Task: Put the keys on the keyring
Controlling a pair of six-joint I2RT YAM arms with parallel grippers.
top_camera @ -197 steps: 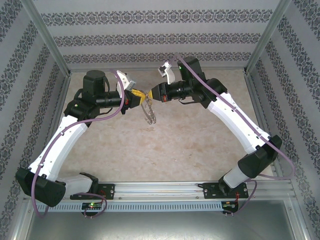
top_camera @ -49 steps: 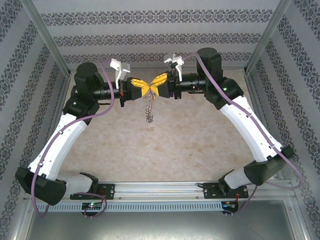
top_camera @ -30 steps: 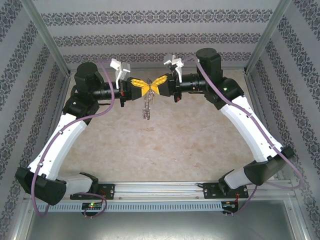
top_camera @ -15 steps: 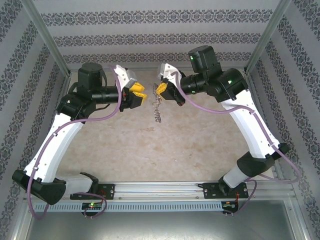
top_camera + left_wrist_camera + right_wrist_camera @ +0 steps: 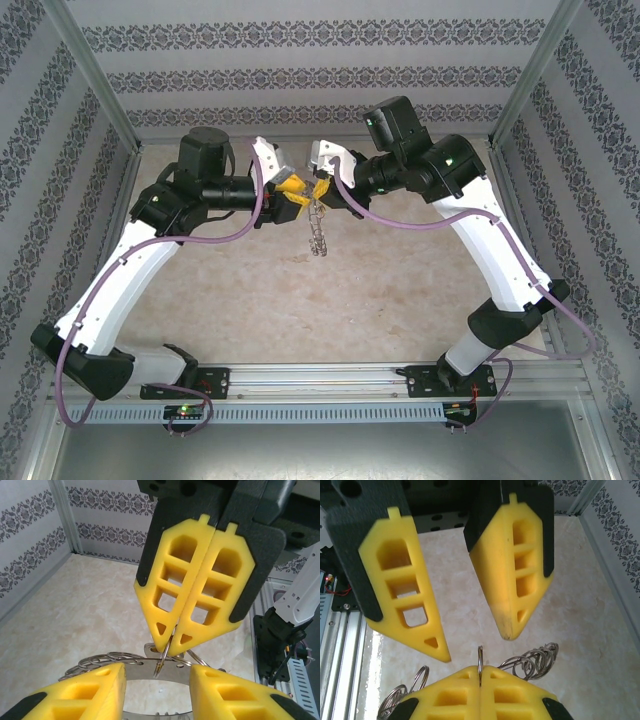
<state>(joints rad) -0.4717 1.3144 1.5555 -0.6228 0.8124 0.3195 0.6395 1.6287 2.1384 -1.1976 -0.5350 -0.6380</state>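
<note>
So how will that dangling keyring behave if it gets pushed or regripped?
Likely floppy: the keyring hangs as a loose string of linked rings under the shut right gripper, so a nudge would probably swing it. Probably slippery too, being thin smooth wire pinched edge-on. Open wire loops suggest it is light.

Beige marbled tabletop — pale, veined, aluminium rail along the near edge

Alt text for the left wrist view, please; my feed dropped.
The right gripper, shut, pinches a thin loop of the keyring at its fingertips. The left gripper is open below, one finger on each side of the keyring, above the beige table.
</note>
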